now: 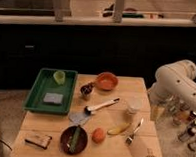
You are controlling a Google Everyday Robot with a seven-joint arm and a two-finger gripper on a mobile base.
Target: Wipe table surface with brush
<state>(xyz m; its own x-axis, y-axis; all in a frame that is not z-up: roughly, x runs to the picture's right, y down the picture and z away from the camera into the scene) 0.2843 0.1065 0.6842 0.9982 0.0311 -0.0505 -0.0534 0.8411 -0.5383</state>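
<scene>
A kitchen-like test room, by the look of it: plank table [141,88] laid with bowl [106,82], banana [118,129] and fork [134,131], condiment bottles [187,123] just beside the gripper [158,111].

Behind my bench a dark wall [93,47] runs under a pale ledge [95,21] — white posts [61,3] above, perhaps a railing — speckled floor [4,107] below.

Gripper hidden behind arm [177,84], right of table surface [48,124].

Matt wooden table surface [48,122], smooth plastic tray [33,91], metal fork [135,131]; tool [157,110] beside table's right edge.
</scene>
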